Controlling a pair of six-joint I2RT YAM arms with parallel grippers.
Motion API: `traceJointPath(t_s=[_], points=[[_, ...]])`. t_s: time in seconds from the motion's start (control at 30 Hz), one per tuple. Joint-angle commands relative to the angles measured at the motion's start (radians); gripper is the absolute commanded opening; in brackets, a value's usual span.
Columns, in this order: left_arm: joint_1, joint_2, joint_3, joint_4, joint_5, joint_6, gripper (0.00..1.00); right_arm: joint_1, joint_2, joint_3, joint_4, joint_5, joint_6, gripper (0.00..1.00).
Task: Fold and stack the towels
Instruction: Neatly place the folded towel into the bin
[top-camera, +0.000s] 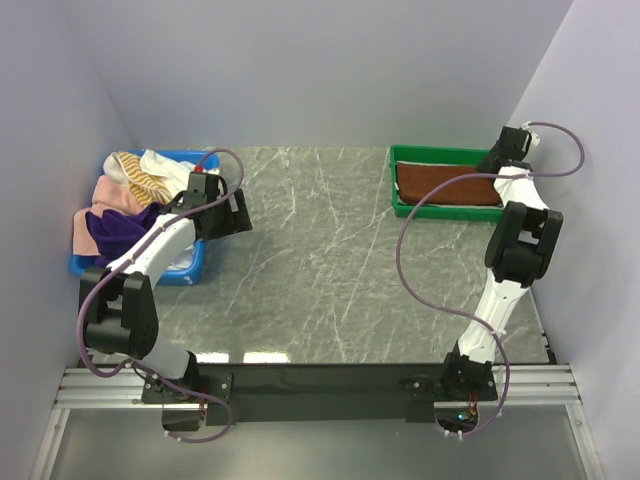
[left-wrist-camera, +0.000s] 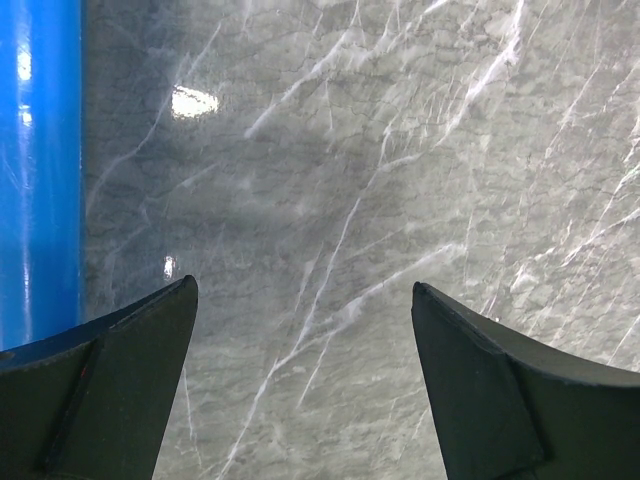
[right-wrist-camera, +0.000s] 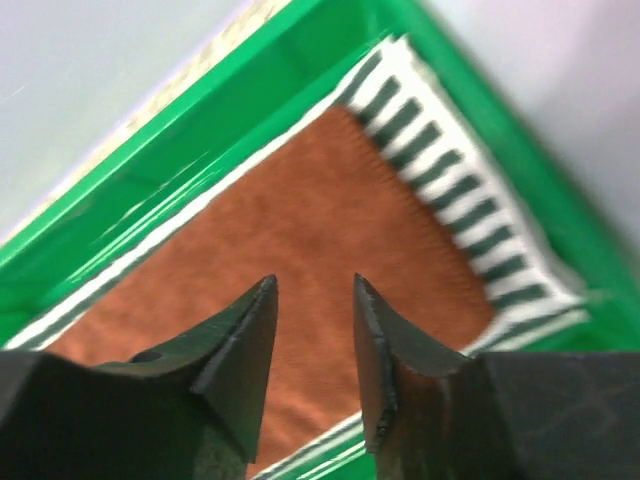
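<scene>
My right claw hangs narrowly parted and empty above the folded brown terry towel in the far-right green plastic tray; my left claw, spread wide beside the blue plastic bin at left, should, I judge, pinch one single corner off its mixed towel heap.

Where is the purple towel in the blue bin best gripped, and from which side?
Probably its bunched upper fold, from straight above: the purple towel lies crumpled at the near side of the blue bin, with no free edge showing.
</scene>
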Motion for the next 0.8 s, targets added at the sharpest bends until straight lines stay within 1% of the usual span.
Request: traceJointPath(t_s=[0.0,0.2,0.33,0.43,0.53,0.6,0.63,0.7,0.73,0.77], points=[[0.005,-0.026,-0.013,0.032,-0.020,0.033,0.93,-0.016,0.052,0.038,0.013,-0.098,0.120,0.40],[-0.002,-0.037,-0.016,0.040,-0.026,0.033,0.93,-0.068,0.078,-0.012,-0.050,-0.087,0.208,0.38],[-0.001,-0.071,-0.018,0.040,-0.026,0.028,0.94,-0.079,0.058,-0.031,-0.075,-0.054,0.217,0.40],[-0.002,-0.100,-0.024,0.052,-0.026,0.024,0.94,-0.073,-0.003,-0.058,-0.049,-0.084,0.193,0.42],[-0.001,-0.164,-0.027,0.060,-0.099,0.014,0.96,-0.056,-0.107,-0.104,-0.021,-0.109,0.161,0.45],[-0.001,-0.189,-0.029,0.058,-0.142,0.010,0.97,-0.041,-0.196,-0.141,-0.012,-0.127,0.135,0.49],[-0.001,-0.209,-0.021,0.049,-0.192,-0.002,0.97,-0.020,-0.228,-0.153,-0.011,-0.132,0.125,0.50],[0.004,-0.227,-0.013,0.040,-0.246,-0.015,0.98,0.013,-0.325,-0.197,-0.011,-0.164,0.092,0.54],[0.016,-0.235,0.002,0.025,-0.285,-0.031,0.99,0.055,-0.394,-0.216,-0.014,-0.166,0.084,0.57],[0.027,-0.235,0.014,0.014,-0.296,-0.041,0.99,0.079,-0.426,-0.245,-0.020,-0.161,0.067,0.70]])
